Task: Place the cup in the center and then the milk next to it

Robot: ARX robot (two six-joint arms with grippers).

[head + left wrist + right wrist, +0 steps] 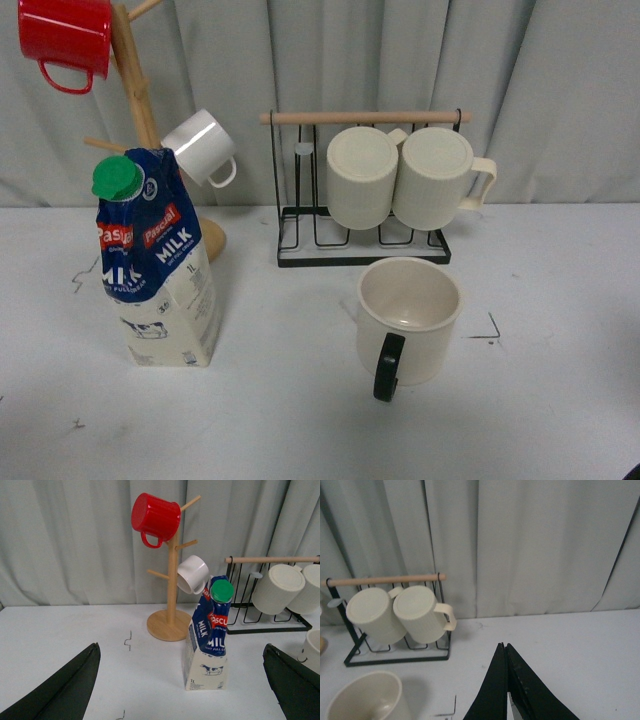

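On the white table (300, 420), a little right of the middle, the cup (408, 320) stands upright with its mouth open to the top and its black handle (388, 367) turned to the near side. It stands just near of the wire rack (362, 250), apart from it. Two ribbed mugs (400, 178) hang side by side on the rack under a wooden bar.

Well to the left of the cup, the milk (160, 265) stands upright. Its blue top is creased and its green cap (117, 179) leans left. Table shows between carton and cup. Just behind the milk is the mug tree (135, 80). A red mug (65, 40) hangs high on it and a white mug (203, 147) lower on its right side. A grey curtain (560, 90) closes the far side.

Only a dark tip of the right gripper shows in the front view. In the left wrist view the left gripper (181, 647) is spread wide and holds nothing, with the milk standing on the table beyond it, between its two dark fingers (70, 690). In the right wrist view the right gripper (505, 650) is clenched, finger against finger, with nothing between. It hangs over bare table to the right of the cup, and only the upper part of the cup shows in that view. A small black mark (490, 330) lies on the table right of the cup.
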